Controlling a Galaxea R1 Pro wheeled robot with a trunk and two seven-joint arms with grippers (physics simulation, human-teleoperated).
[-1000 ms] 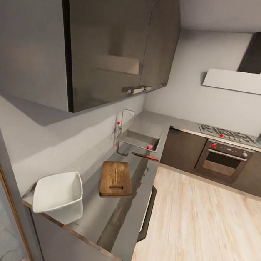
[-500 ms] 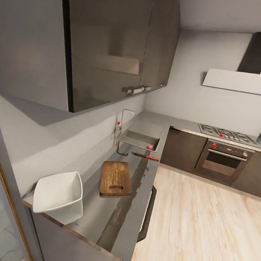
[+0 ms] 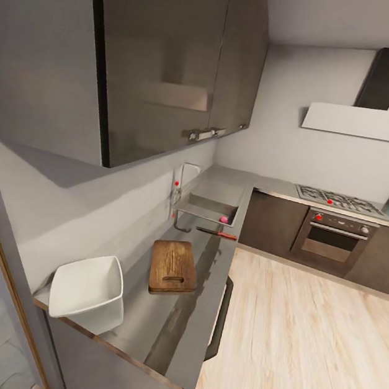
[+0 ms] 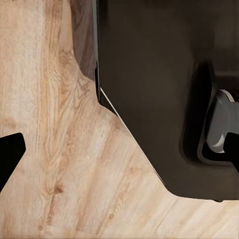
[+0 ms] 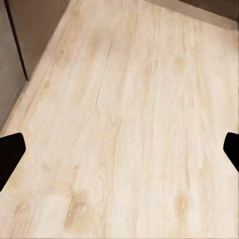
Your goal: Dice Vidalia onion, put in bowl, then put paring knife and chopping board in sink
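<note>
1. Pinkish and small, the onion [image 3: 223, 219] sits in the steel sink [image 3: 208, 210] at the far end of the counter [image 3: 184, 318], not yet lifted out.
2. The red-handled knife [image 3: 218, 233] lies on the counter just in front of the sink; nearer the camera rests the brown wooden board [image 3: 173, 266], and nearest of all the white bowl [image 3: 88, 291], each well apart from the next.
3. New since half a second ago: a dark arm part with a pale grey piece has risen into the bottom right corner of the head view, while the kitchen scene itself has not shifted.
4. The right gripper [image 5: 119, 149] points at bare wood floor [image 5: 129, 119], its two dark fingertips spread wide and holding nothing.
5. The left gripper is wide open: one fingertip shows at each side frame edge, a dark body behind them.
6. Judgement: the arms are only being readied; the robot remains well short of the sink.
</note>
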